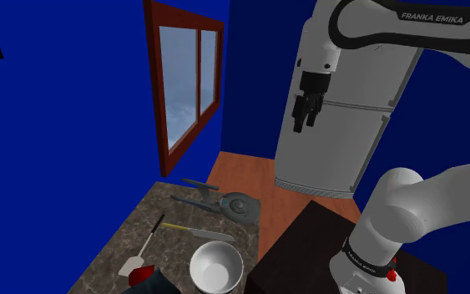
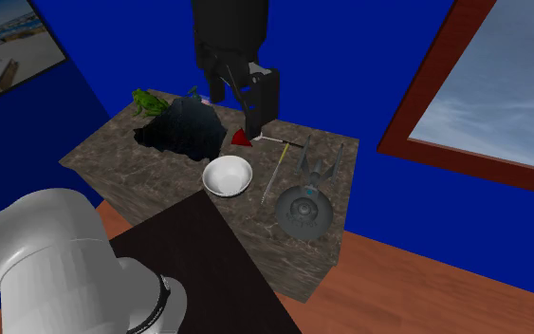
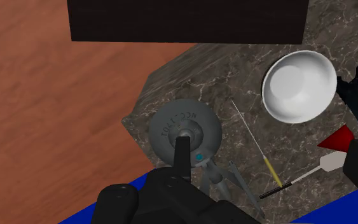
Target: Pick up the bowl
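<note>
The white bowl point(image 1: 216, 266) stands upright and empty on the marbled table point(image 1: 128, 242), at the edge nearest the stand. It also shows from across the table point(image 2: 228, 176) and from the hand's camera point(image 3: 298, 86). My black gripper point(image 1: 306, 117) hangs high above the table, fingers apart and nothing between them. In the second exterior view the gripper point(image 2: 227, 83) comes down from the top edge, beyond the bowl. Seen from the wrist, the bowl lies off to one side, apart from the fingers.
A grey starship model point(image 3: 185, 130) lies right under the hand. A thin yellow-handled tool point(image 3: 260, 153) lies between it and the bowl. A red cone point(image 2: 242, 138), a spatula, a dark crumpled lump point(image 2: 184, 128) and a green frog point(image 2: 144, 102) stand behind. A window point(image 1: 183, 75) is set in the blue wall.
</note>
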Robot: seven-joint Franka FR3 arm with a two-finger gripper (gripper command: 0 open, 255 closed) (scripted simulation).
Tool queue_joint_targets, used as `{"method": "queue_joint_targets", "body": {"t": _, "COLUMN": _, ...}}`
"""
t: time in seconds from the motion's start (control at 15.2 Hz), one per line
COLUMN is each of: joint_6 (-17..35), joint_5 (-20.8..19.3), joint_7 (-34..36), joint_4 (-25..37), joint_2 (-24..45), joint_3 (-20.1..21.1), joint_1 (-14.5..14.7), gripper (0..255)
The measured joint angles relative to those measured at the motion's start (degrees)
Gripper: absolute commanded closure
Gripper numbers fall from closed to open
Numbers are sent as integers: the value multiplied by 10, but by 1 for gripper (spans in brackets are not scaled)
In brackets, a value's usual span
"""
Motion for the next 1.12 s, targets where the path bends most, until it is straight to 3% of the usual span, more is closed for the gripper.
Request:
{"method": "queue_joint_targets", "body": {"t": 0.2, "joint_6": 22, "joint_5": 5, "joint_7": 1, "joint_4": -22, "joint_2": 0, "joint_3": 2, "joint_1": 1, "gripper": 0}}
{"method": "queue_joint_targets", "body": {"t": 0.59, "joint_6": 131, "joint_5": 35, "joint_7": 10, "joint_4": -135, "joint_2": -10, "joint_3": 15, "joint_1": 12, "gripper": 0}}
{"method": "queue_joint_targets", "body": {"t": 1.12, "joint_6": 322, "joint_5": 89, "joint_7": 12, "joint_4": -251, "joint_2": 54, "joint_3": 39, "joint_1": 40, "gripper": 0}}
